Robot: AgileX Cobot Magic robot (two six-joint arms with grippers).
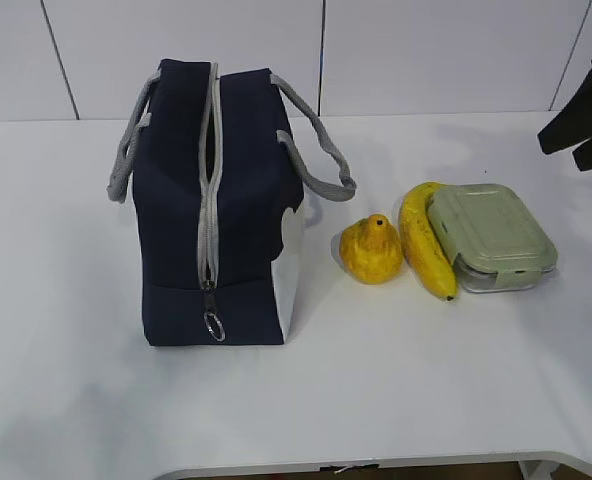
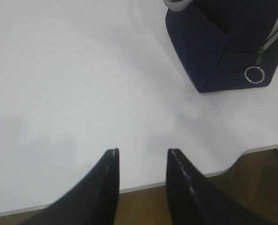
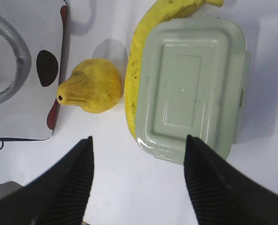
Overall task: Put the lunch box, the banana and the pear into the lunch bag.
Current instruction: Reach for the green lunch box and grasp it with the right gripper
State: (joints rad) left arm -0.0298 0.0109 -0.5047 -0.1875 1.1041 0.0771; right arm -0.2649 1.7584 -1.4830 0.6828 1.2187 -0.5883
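on the white table [image 1: 426, 380], lunch box [image 3: 190, 89] lies under the open right end effector [image 3: 138, 159]

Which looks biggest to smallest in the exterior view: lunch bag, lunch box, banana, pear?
1. lunch bag, by far the largest.
2. lunch box.
3. banana, about as long as the box but much slimmer.
4. pear, smallest.

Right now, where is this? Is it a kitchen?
Probably not a kitchen; it looks more like a test bench or lab. A bare white table stands against plain white wall panels, with only a lunch bag, fruit and a lunch box set out.
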